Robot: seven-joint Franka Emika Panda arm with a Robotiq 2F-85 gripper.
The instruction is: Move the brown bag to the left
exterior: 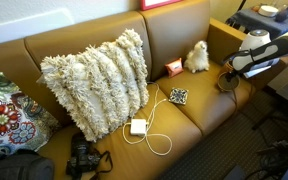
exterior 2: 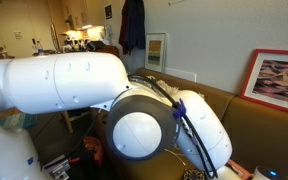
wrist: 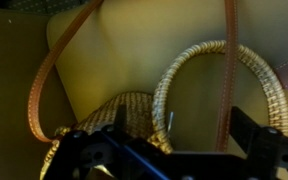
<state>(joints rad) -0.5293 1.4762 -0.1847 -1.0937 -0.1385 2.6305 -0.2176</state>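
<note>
The brown bag sits at the sofa's right end, against the armrest. In an exterior view my gripper hangs just above it. The wrist view is filled by the bag's woven ring handles and its thin brown strap. My gripper is open. Its dark fingers stand on either side of the lower part of one ring, and nothing is clamped. The bag's body is mostly hidden in the wrist view. In an exterior view my arm blocks the sofa.
On the sofa seat lie a white plush toy, an orange-red box, a small patterned pouch, a white charger with cable and a black camera. A shaggy pillow leans on the backrest.
</note>
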